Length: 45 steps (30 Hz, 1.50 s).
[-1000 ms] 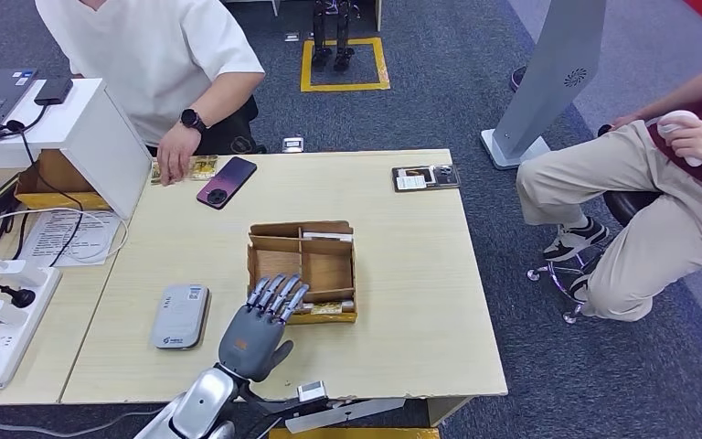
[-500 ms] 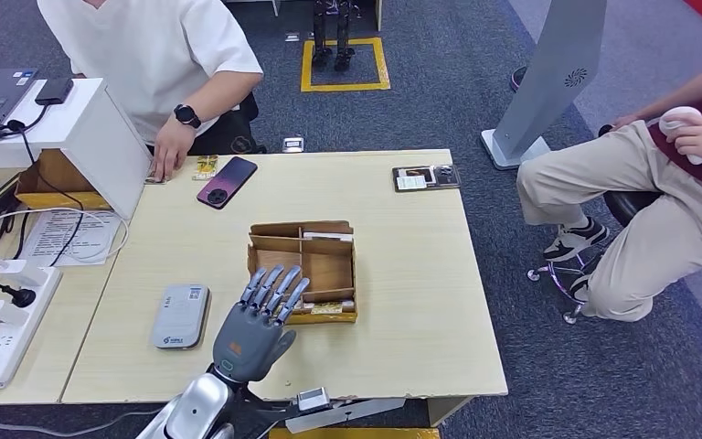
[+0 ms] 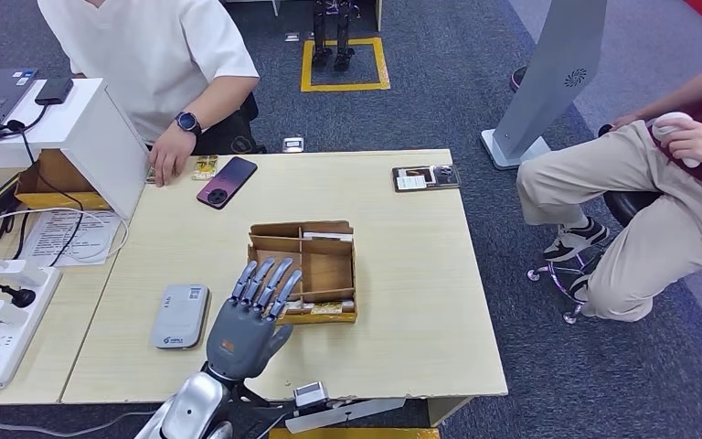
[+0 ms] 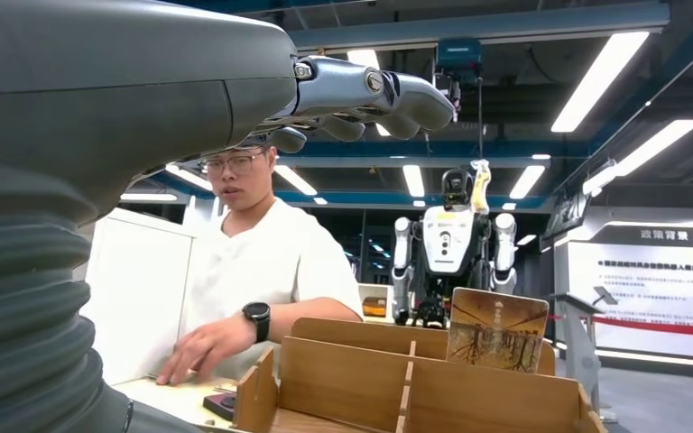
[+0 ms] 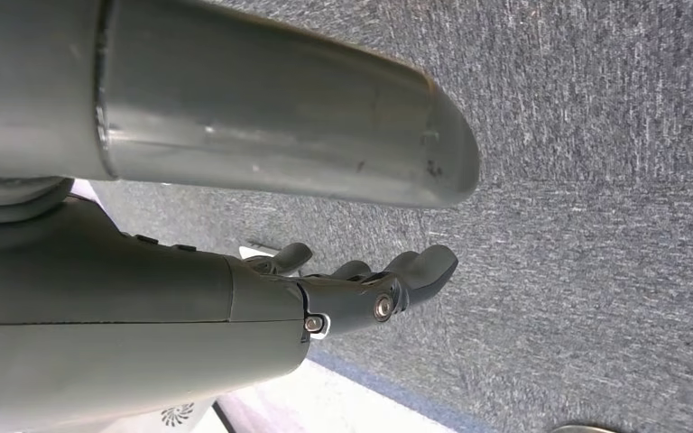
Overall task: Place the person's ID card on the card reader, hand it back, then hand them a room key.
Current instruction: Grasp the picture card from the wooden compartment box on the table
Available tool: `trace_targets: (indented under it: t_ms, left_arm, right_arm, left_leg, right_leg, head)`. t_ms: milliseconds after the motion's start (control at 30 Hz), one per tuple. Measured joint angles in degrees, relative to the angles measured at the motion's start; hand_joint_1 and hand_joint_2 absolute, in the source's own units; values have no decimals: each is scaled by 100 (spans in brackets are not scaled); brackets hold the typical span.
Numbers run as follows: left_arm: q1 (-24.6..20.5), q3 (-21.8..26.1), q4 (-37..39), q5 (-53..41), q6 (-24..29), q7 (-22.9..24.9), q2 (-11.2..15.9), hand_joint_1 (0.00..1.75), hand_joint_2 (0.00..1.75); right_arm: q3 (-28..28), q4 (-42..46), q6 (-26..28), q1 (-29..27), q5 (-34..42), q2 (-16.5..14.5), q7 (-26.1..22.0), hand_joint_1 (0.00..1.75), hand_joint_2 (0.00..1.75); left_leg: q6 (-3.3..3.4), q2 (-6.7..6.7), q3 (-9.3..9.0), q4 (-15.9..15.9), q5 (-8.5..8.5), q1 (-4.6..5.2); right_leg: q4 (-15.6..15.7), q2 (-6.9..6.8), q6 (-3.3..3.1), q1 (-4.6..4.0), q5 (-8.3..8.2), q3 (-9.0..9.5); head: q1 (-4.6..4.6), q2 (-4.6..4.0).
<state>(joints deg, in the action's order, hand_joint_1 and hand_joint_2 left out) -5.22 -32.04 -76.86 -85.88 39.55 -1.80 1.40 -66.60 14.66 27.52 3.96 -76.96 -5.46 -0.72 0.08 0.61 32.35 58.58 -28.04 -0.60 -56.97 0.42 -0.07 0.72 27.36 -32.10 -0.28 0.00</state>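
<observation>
The head view looks forward and down from high on the robot, over the whole table to the far edge, where a person sits, and onto the carpet beyond. The left wrist view sits low, close behind the left hand, near the tabletop, facing level across the box towards that person. Box, person and left hand are shared with the head view. The right wrist view hangs beside the right hand, facing down at the carpet.
</observation>
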Motion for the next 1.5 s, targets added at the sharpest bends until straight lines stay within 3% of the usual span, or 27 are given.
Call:
trace_targets:
  t_ms: [533,900,1500]
  left_arm:
    - [-9,74,-12,-260,-1,256,-4,0,175]
    - [-193,74,610,-264,-1,667,8,0,175]
    - [-245,74,1040,-243,-1,657,9,0,175]
  right_arm:
    - [5,-15,10,2,26,1,1,0,0]
    - [168,-15,15,1,143,5,28,0,0]
    - [256,-15,15,0,109,46,70,0,0]
  left_leg:
    - [0,0,-1,0,0,0]
    - [0,0,-2,0,0,0]
    - [0,0,-1,0,0,0]
  right_leg:
    - [0,0,0,0,0,0]
    - [0,1,0,0,0,0]
    - [0,1,0,0,0,-1]
  head:
    - [0,0]
    - [1,0]
    - [0,0]
